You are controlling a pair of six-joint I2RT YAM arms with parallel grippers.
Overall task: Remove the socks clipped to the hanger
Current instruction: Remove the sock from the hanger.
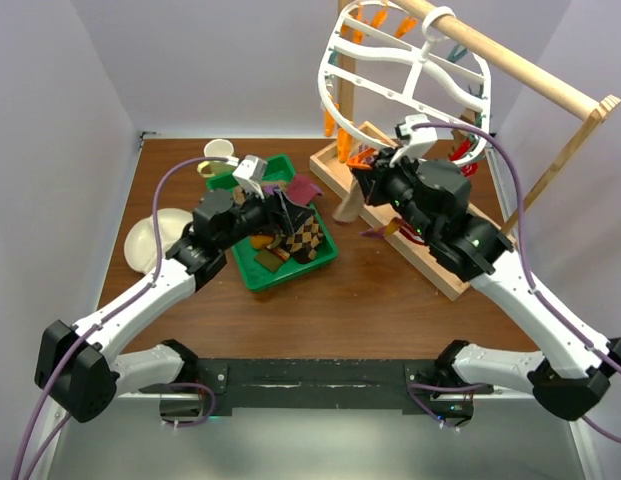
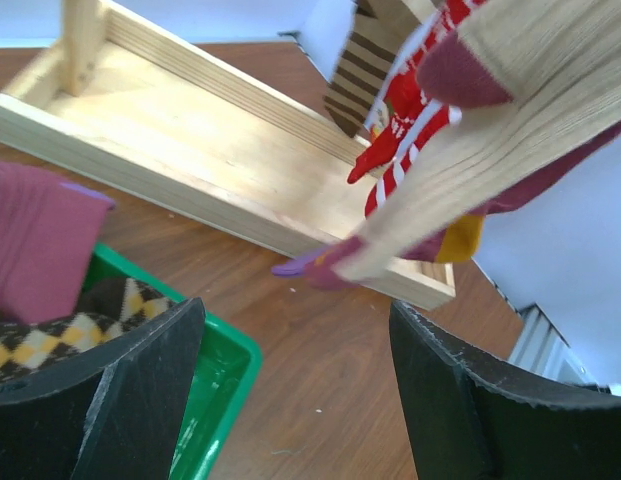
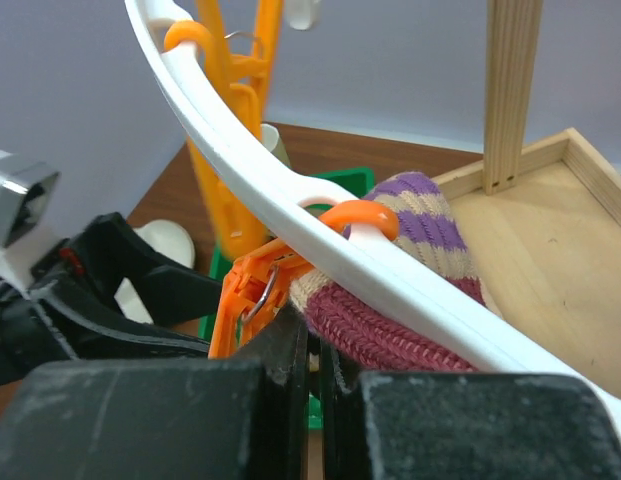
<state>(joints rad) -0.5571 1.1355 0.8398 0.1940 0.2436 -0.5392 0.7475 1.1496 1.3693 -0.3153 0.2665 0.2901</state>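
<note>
Left pincer (image 1: 283, 205) is wide open with nothing in it and hovers over the right part of the green tray (image 1: 290, 272) on the tabletop (image 1: 370, 300). In its wrist view the fingers (image 2: 120, 400) frame bare tabletop and a tray corner. The tray holds loose socks: a maroon sock (image 2: 35, 240), an argyle sock (image 2: 125, 300), and more underneath that are hard to separate.

Right pincer (image 3: 315, 335) is fully closed, up against the lower rim of the hanger (image 3: 290, 170). Its tips are touching or just beside an orange clip (image 3: 240, 300); cannot tell if anything is pinched between the jaws. A striped sock (image 3: 410, 260), purple, tan and maroon, bulges behind the rim right above the closed fingers, next to that clip.

The hanger hangs tilted from the wooden rail (image 1: 520, 65) by its hook, over the stand base (image 2: 220, 140). More socks are at the hanger's low side. A tan sock (image 1: 347, 207) dangles just left of the right pincer, and a red-white sock (image 2: 400, 150) shows in the left wrist view. More orange clips sit on the far rim. A bowl (image 1: 150, 240) and a cup (image 1: 218, 150) are left of the tray.
</note>
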